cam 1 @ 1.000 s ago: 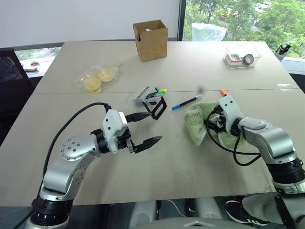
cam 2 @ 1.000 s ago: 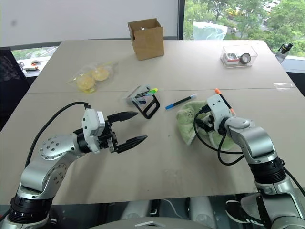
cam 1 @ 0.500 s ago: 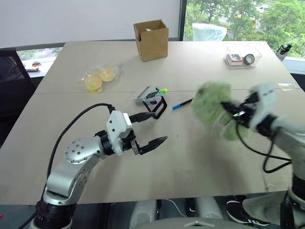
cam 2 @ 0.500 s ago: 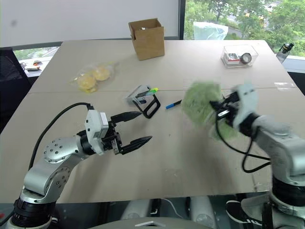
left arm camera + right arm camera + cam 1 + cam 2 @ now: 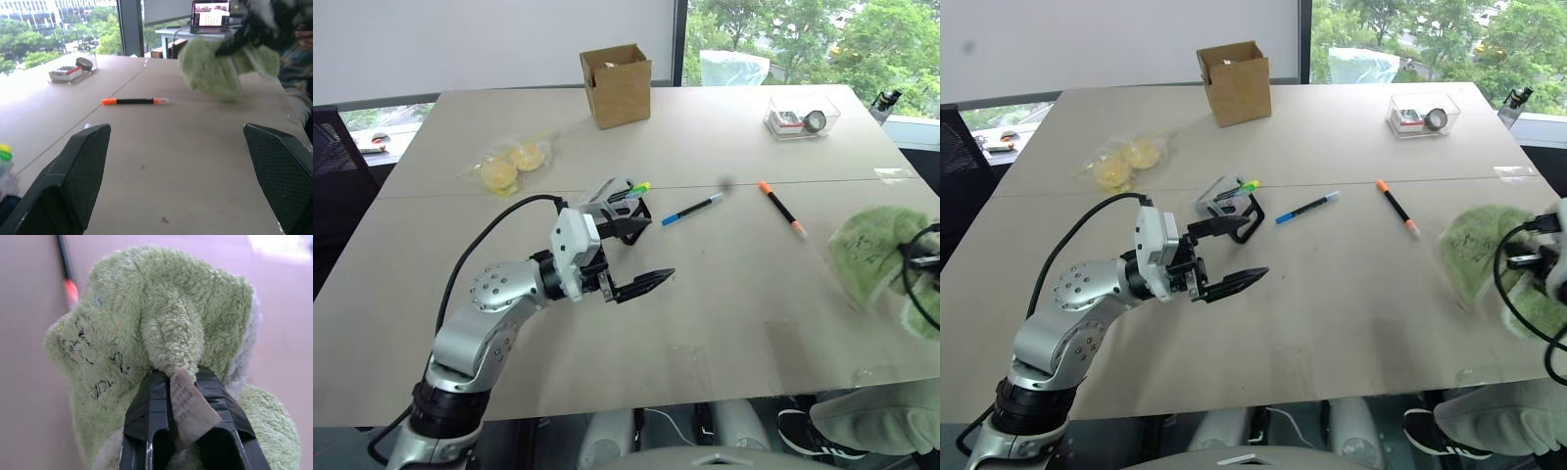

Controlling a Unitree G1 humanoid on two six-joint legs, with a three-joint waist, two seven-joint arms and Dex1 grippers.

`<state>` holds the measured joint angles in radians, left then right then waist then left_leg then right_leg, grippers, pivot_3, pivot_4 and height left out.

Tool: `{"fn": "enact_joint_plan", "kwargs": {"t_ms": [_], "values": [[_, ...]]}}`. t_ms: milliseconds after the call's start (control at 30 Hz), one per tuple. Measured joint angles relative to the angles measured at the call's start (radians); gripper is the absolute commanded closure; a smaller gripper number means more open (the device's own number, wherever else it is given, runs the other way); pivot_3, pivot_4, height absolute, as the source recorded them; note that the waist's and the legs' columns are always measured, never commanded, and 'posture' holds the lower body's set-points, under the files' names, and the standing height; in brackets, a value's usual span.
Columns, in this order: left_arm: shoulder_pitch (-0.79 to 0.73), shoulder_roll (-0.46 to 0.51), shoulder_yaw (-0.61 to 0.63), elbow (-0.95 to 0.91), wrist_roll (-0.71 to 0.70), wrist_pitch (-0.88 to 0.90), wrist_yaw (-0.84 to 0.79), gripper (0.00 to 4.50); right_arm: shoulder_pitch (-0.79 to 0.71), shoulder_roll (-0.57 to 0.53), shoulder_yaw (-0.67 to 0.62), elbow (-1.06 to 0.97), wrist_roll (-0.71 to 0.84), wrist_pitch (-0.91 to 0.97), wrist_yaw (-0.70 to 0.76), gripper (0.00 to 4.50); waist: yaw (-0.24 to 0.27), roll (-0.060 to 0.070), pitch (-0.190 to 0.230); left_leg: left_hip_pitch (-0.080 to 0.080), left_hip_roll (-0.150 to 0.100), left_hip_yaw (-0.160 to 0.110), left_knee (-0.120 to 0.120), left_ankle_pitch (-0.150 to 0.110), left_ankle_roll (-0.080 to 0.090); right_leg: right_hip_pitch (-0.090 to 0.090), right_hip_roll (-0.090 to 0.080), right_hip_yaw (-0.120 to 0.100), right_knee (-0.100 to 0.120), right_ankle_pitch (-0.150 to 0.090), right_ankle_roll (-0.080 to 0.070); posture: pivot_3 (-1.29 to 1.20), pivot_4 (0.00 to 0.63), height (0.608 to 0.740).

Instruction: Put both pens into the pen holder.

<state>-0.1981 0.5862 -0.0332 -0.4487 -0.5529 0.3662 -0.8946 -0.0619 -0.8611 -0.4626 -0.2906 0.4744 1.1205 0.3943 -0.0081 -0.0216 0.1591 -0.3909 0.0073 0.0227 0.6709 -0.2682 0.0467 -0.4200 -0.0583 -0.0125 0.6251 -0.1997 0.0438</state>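
Observation:
An orange-capped pen [image 5: 781, 208] lies bare on the table right of centre. A blue-ended pen [image 5: 693, 209] lies to its left. The black pen holder [image 5: 634, 211] lies by a small clear packet holding a green-yellow marker [image 5: 640, 187]. My left gripper [image 5: 656, 250] hovers open just in front of the holder, pointing right, with nothing between its fingers [image 5: 73, 186]. At the table's right edge my right gripper [image 5: 173, 377] is shut on a fluffy green cloth [image 5: 876, 259], held up away from both pens.
A brown cardboard box [image 5: 617, 83] stands at the back centre. A clear plastic tray [image 5: 800, 117] sits at the back right. A bag of yellow items [image 5: 509, 166] lies at the left.
My right gripper closed on the green cloth and swung it off to the right, uncovering the orange-capped pen. My left gripper edged to the right, still open.

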Motion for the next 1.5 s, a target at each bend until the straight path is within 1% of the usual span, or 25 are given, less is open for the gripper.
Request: {"fn": "enact_joint_plan", "kwargs": {"t_ms": [33, 67, 133, 267, 300, 333, 400, 467, 500, 533, 633, 700, 733, 800, 833, 867, 933, 1000, 1033, 1067, 1100, 1200, 1333, 1433, 1500], "values": [[-0.001, 0.0, -0.006, 0.005, 0.0, 0.0, -0.006, 0.0, -0.003, -0.002, 0.057, 0.053, -0.026, -0.038, 0.013, 3.56, -0.001, 0.0, 0.0, 0.0, 0.0, 0.0, 0.0, 0.0, 0.0, 0.0, 0.0, 0.0, 0.0, 0.0, 0.0, 0.0, 0.15, 0.74], [-0.001, -0.001, -0.008, 0.012, 0.001, 0.0, -0.013, 0.0, -0.006, -0.004, 0.111, 0.108, -0.053, -0.084, 0.032, 3.2, -0.002, 0.001, 0.0, 0.0, 0.0, 0.0, 0.0, 0.0, 0.0, 0.0, 0.0, 0.0, 0.0, 0.0, 0.0, 0.0, 0.15, 0.74], [-0.001, 0.001, -0.008, 0.019, 0.003, -0.003, -0.019, 0.0, -0.017, -0.008, 0.137, 0.157, -0.076, -0.127, 0.051, 2.4, -0.001, 0.001, 0.0, -0.001, 0.0, 0.0, 0.0, 0.0, 0.0, 0.0, 0.0, 0.0, 0.0, 0.001, -0.001, 0.0, 0.15, 0.74], [0.001, 0.011, 0.002, 0.025, 0.004, -0.005, -0.021, 0.0, -0.07, -0.088, 0.071, 0.139, -0.042, -0.132, 0.132, 0.53, -0.004, 0.002, 0.001, -0.003, 0.001, 0.0, 0.0, 0.0, 0.0, -0.002, 0.001, 0.001, -0.001, 0.003, 0.003, 0.0, 0.15, 0.74], [0.001, 0.011, 0.003, 0.025, 0.004, -0.005, -0.02, 0.0, -0.098, -0.093, 0.053, 0.117, -0.025, -0.126, 0.144, 0.2, -0.005, 0.002, 0.001, -0.003, 0.001, 0.0, 0.0, 0.0, 0.0, -0.002, 0.001, 0.001, -0.001, 0.003, 0.003, 0.0, 0.15, 0.74], [0.009, 0.012, 0.007, 0.022, 0.003, -0.005, -0.017, 0.0, -0.147, -0.102, 0.052, 0.1, 0.003, -0.107, 0.161, 0.07, -0.006, 0.002, 0.001, -0.002, 0.002, 0.0, 0.0, 0.0, 0.0, -0.002, 0.002, 0.001, -0.001, 0.003, 0.003, 0.0, 0.15, 0.74], [0.026, 0.014, 0.01, 0.008, 0.001, 0.001, -0.011, 0.0, -0.266, -0.114, 0.077, 0.082, 0.04, -0.08, 0.189, 0.07, -0.008, 0.002, 0.002, -0.002, 0.003, 0.0, 0.0, 0.0, 0.0, -0.002, 0.003, 0.002, -0.001, 0.001, 0.001, 0.0, 0.15, 0.74], [0.035, 0.016, 0.014, -0.021, -0.002, 0.026, 0.006, 0.0, -0.453, -0.075, 0.179, 0.107, 0.035, -0.083, 0.188, 0.07, -0.012, 0.0, 0.002, 0.0, 0.004, 0.0, -0.001, 0.0, 0.0, -0.002, 0.005, 0.002, 0.0, 0.001, -0.001, 0.0, 0.15, 0.74], [0.035, 0.018, 0.015, -0.027, -0.002, 0.032, 0.009, 0.0, -0.491, -0.056, 0.212, 0.121, 0.029, -0.086, 0.187, 0.07, -0.011, -0.001, 0.002, 0.0, 0.004, -0.001, -0.001, 0.0, 0.0, -0.002, 0.006, 0.003, 0.0, 0.001, -0.001, 0.0, 0.15, 0.74], [0.038, 0.022, 0.021, -0.042, -0.003, 0.047, 0.02, 0.0, -0.573, -0.004, 0.298, 0.185, -0.007, -0.104, 0.184, 0.07, -0.01, -0.003, 0.001, 0.0, 0.004, -0.001, 0.0, 0.0, 0.0, -0.002, 0.007, 0.003, 0.0, 0.001, -0.001, 0.0, 0.15, 0.74], [0.035, 0.034, 0.028, -0.074, -0.003, 0.085, 0.052, 0.0, -0.646, 0.095, 0.471, 0.392, -0.099, -0.167, 0.187, 0.07, 0.005, -0.003, 0.001, -0.004, 0.003, -0.003, 0.0, 0.0, 0.0, -0.003, 0.006, 0.003, 0.0, 0.003, -0.005, 0.0, 0.15, 0.74], [0.037, 0.034, 0.034, -0.084, -0.005, 0.101, 0.068, 0.0, -0.69, 0.153, 0.558, 0.583, -0.17, -0.237, 0.192, 0.07, 0.014, -0.002, 0.001, -0.008, 0.001, -0.001, 0.0, 0.0, 0.0, -0.006, 0.005, 0.006, -0.001, 0.005, -0.001, 0.0, 0.15, 0.74], [0.036, 0.034, 0.034, -0.086, -0.006, 0.104, 0.071, 0.0, -0.697, 0.162, 0.574, 0.624, -0.187, -0.253, 0.192, 0.07, 0.017, -0.002, 0.001, -0.01, 0.0, 0.0, 0.0, 0.0, 0.0, -0.007, 0.004, 0.006, -0.002, 0.006, -0.001, 0.0, 0.15, 0.74], [0.044, 0.036, 0.043, -0.094, -0.007, 0.108, 0.081, 0.0, -0.752, 0.186, 0.62, 0.807, -0.252, -0.333, 0.211, 0.57, 0.022, -0.001, 0.002, -0.012, -0.001, 0.001, 0.0, 0.002, -0.003, -0.009, 0.003, 0.007, -0.003, 0.006, -0.001, 0.0, 0.15, 0.74], [0.047, 0.036, 0.045, -0.095, -0.007, 0.108, 0.085, 0.0, -0.763, 0.188, 0.621, 0.833, -0.255, -0.349, 0.219, 0.78, 0.021, 0.0, 0.002, -0.012, -0.001, 0.001, 0.0, 0.001, -0.003, -0.009, 0.003, 0.007, -0.004, 0.006, -0.001, 0.0, 0.15, 0.74], [0.05, 0.036, 0.048, -0.097, -0.007, 0.109, 0.092, 0.0, -0.79, 0.193, 0.628, 0.884, -0.276, -0.377, 0.224, 1.17, 0.02, -0.001, 0.002, -0.012, -0.001, 0.001, 0.0, 0.001, -0.003, -0.009, 0.003, 0.007, -0.004, 0.006, -0.001, 0.0, 0.15, 0.74], [0.07, 0.035, 0.058, -0.122, -0.012, 0.111, 0.109, 0.0, -0.827, 0.193, 0.636, 0.972, -0.31, -0.421, 0.254, 2.15, 0.021, -0.001, 0.002, -0.012, -0.001, 0.001, -0.001, 0.001, -0.002, -0.009, 0.003, 0.007, -0.005, 0.006, -0.001, 0.0, 0.15, 0.74], [0.084, 0.034, 0.064, -0.136, -0.025, 0.122, 0.124, 0.0, -0.833, 0.193, 0.641, 0.996, -0.318, -0.433, 0.291, 3.14, 0.024, -0.001, 0.002, -0.011, -0.001, 0.0, -0.001, 0.001, -0.002, -0.008, 0.002, 0.006, -0.004, 0.006, -0.001, 0.0, 0.15, 0.74], [0.087, 0.03, 0.064, -0.142, -0.032, 0.134, 0.138, 0.0, -0.834, 0.193, 0.641, 1.0, -0.321, -0.432, 0.312, 3.83, 0.026, -0.001, 0.002, -0.01, -0.001, -0.001, -0.001, -0.001, 0.001, -0.007, 0.002, 0.005, -0.003, 0.006, -0.001, 0.0, 0.15, 0.74], [0.087, 0.03, 0.064, -0.145, -0.037, 0.143, 0.146, 0.0, -0.833, 0.193, 0.641, 1.0, -0.322, -0.43, 0.322, 4.27, 0.026, -0.001, 0.002, -0.01, -0.001, -0.002, 0.0, -0.001, 0.002, -0.006, 0.002, 0.005, -0.003, 0.006, -0.001, 0.0, 0.15, 0.74], [0.087, 0.03, 0.064, -0.149, -0.039, 0.15, 0.154, 0.0, -0.833, 0.193, 0.64, 1.0, -0.327, -0.428, 0.326, 4.4, 0.026, 0.0, 0.002, -0.009, -0.001, -0.002, 0.0, -0.001, 0.002, -0.006, 0.002, 0.005, -0.003, 0.006, -0.001, 0.0, 0.15, 0.74], [0.066, 0.014, 0.064, -0.15, -0.082, 0.21, 0.187, 0.0, -0.798, 0.179, 0.617, 0.953, -0.326, -0.399, 0.346, 4.4, 0.026, 0.0, 0.002, -0.006, -0.001, -0.004, 0.0, -0.001, 0.002, -0.002, 0.003, 0.003, -0.003, 0.005, -0.002, 0.0, 0.15, 0.74], [-0.008, -0.023, 0.084, -0.144, -0.23, 0.338, 0.248, 0.0, -0.67, 0.174, 0.497, 0.747, -0.223, -0.291, 0.37, 4.4, 0.022, 0.0, 0.002, -0.006, 0.0, -0.004, 0.001, -0.001, 0.002, -0.003, 0.003, 0.003, -0.001, 0.006, 0.0, 0.0, 0.15, 0.74], [-0.08, -0.077, 0.124, -0.103, -0.408, 0.452, 0.341, 0.0, -0.509, 0.215, 0.327, 0.416, -0.05, -0.191, 0.376, 4.4, 0.019, 0.001, 0.003, -0.006, 0.001, -0.005, 0.001, -0.001, 0.002, -0.003, 0.003, 0.003, 0.0, 0.006, 0.0, 0.0, 0.15, 0.74], [-0.141, -0.145, 0.149, -0.044, -0.554, 0.517, 0.435, 0.0, -0.409, 0.309, 0.212, 0.112, 0.125, -0.113, 0.344, 4.4, 0.017, 0.002, 0.003, -0.006, 0.003, -0.007, 0.001, -0.001, 0.002, -0.003, 0.005, 0.002, 0.001, 0.006, 0.0, 0.0, 0.15, 0.74]]}}
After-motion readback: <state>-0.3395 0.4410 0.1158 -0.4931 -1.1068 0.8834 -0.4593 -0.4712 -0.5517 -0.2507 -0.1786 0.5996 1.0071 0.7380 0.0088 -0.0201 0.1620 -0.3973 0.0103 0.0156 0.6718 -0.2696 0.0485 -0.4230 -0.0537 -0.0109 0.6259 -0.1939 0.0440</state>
